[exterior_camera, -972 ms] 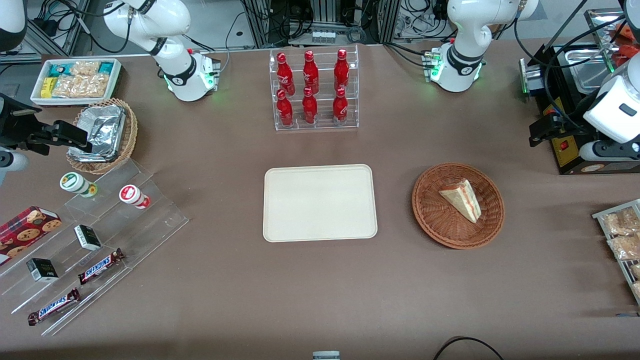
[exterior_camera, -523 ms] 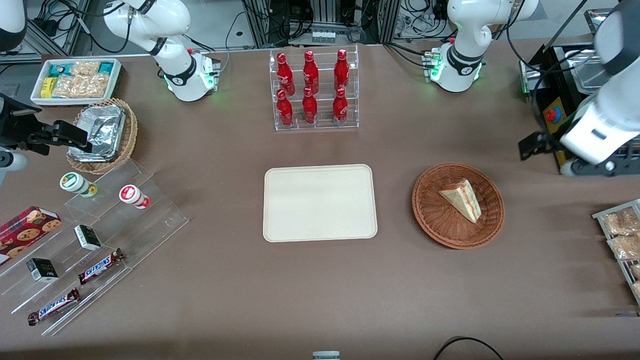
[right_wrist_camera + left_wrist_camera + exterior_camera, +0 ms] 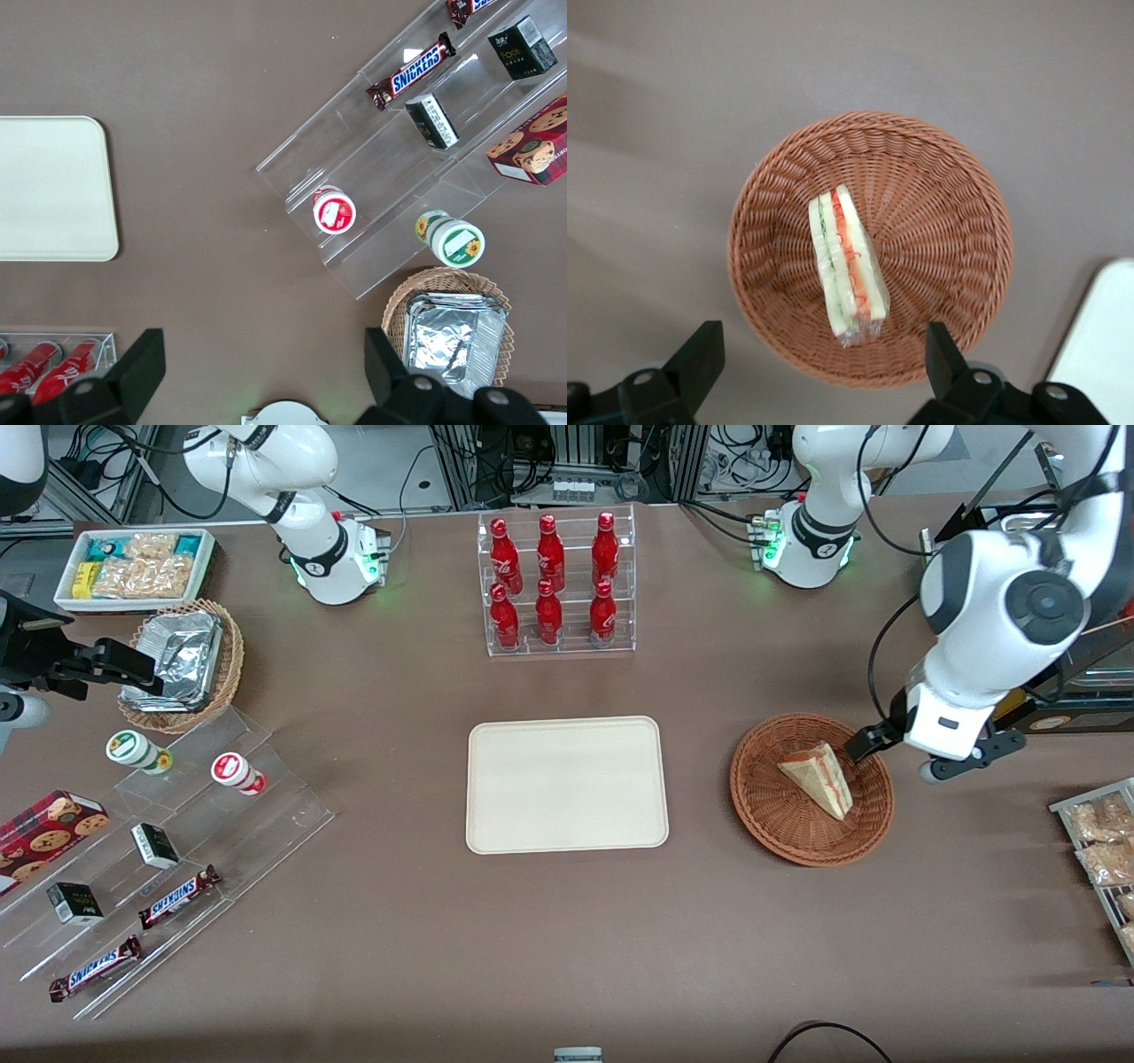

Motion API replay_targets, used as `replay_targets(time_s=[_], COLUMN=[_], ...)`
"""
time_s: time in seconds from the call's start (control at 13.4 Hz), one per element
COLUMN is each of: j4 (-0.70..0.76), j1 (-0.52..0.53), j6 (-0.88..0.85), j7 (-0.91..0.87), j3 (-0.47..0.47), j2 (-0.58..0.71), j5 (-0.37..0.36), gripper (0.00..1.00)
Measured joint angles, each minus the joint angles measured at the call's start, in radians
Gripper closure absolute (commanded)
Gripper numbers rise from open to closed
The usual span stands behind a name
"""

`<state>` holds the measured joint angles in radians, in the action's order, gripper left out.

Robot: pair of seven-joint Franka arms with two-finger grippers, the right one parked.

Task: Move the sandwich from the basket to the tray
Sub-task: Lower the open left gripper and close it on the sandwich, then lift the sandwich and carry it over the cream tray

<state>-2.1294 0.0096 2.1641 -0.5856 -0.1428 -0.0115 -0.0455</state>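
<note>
The sandwich (image 3: 819, 778), a clear-wrapped white wedge with red and green filling, lies in the round reddish-brown wicker basket (image 3: 780, 824). It also shows in the left wrist view (image 3: 847, 266), lying in the basket (image 3: 948, 221). The cream tray (image 3: 567, 784) lies flat beside the basket, toward the parked arm's end, with nothing on it; its corner shows in the wrist view (image 3: 1099, 336). My left gripper (image 3: 886, 746) hangs above the basket's rim on the working arm's side. It is open wide and empty (image 3: 822, 359), with its fingers apart from the sandwich.
A clear rack of red bottles (image 3: 554, 584) stands farther from the front camera than the tray. A black machine (image 3: 1054, 691) and a rack of snack bags (image 3: 1103, 850) sit at the working arm's end. Clear shelves with snacks (image 3: 159, 850) lie at the parked arm's end.
My left arm has swung in from the table's end toward the basket, and the gripper now hangs over the basket's rim. The sandwich, basket and tray have not moved.
</note>
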Motion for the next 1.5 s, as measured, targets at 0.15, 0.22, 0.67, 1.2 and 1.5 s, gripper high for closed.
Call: replay_targets(time_s=[0.15, 0.22, 0.67, 1.2, 1.5], j4=[-0.078, -0.097, -0.111, -0.111, -0.094], j1=[0.0, 0.0, -0.002, -0.001, -0.002], j6=[0.135, 0.169, 0.242, 0.243, 0.202], j7=[-0.121, -0.145, -0.175, -0.175, -0.174], j3=[-0.004, -0.009, -0.03, -0.029, -0.03], j2=[-0.02, -0.041, -0.18, -0.228, -0.218], j5=[0.0, 0.0, -0.001, -0.001, -0.004], gripper=[0.0, 0.0, 0.0, 1.0, 1.0])
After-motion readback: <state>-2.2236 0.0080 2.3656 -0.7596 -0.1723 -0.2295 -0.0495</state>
